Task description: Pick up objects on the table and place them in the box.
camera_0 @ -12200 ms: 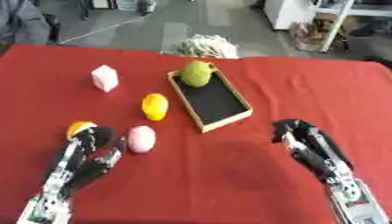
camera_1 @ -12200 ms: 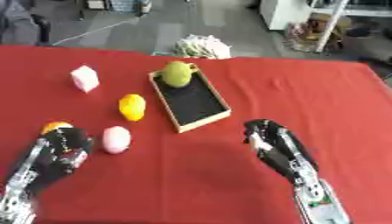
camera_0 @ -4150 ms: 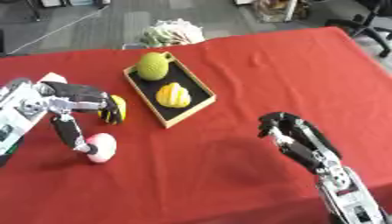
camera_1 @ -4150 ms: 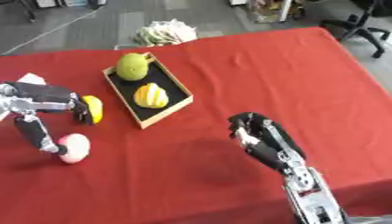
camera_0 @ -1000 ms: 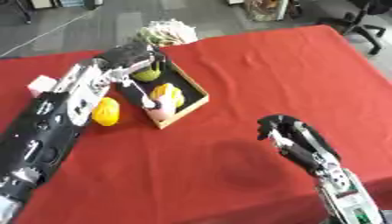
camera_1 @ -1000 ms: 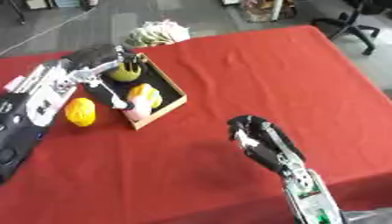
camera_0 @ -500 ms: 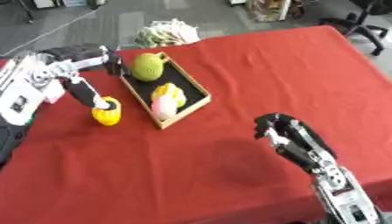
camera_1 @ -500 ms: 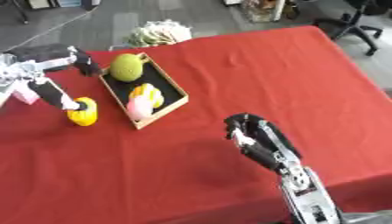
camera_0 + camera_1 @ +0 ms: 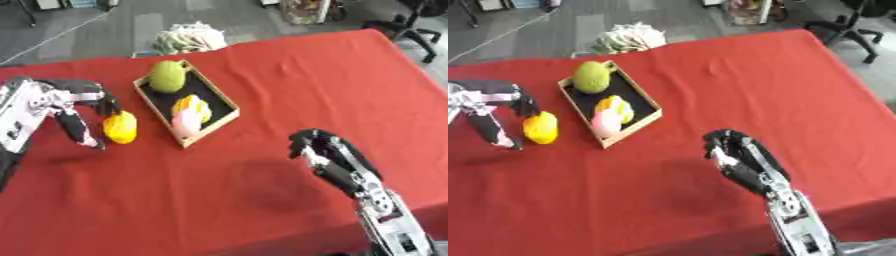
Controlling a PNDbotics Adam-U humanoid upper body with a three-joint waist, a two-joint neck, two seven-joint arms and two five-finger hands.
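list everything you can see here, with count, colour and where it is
table: one, red cloth, fills most of the view
box: one, wooden rim with black floor, left of centre on the table
green fruit: one, green, far end of the box
yellow fruit: one, yellow, middle of the box
pink object: one, pink, near end of the box
yellow object: one, yellow-orange, on the table left of the box, beside the left hand
bundle: one, pale, on the floor past the table's far edge
left hand: one, black and silver, left edge, thumb and fingers on either side of the yellow object
right hand: one, black, lower right above the table, fingers curled, holding nothing
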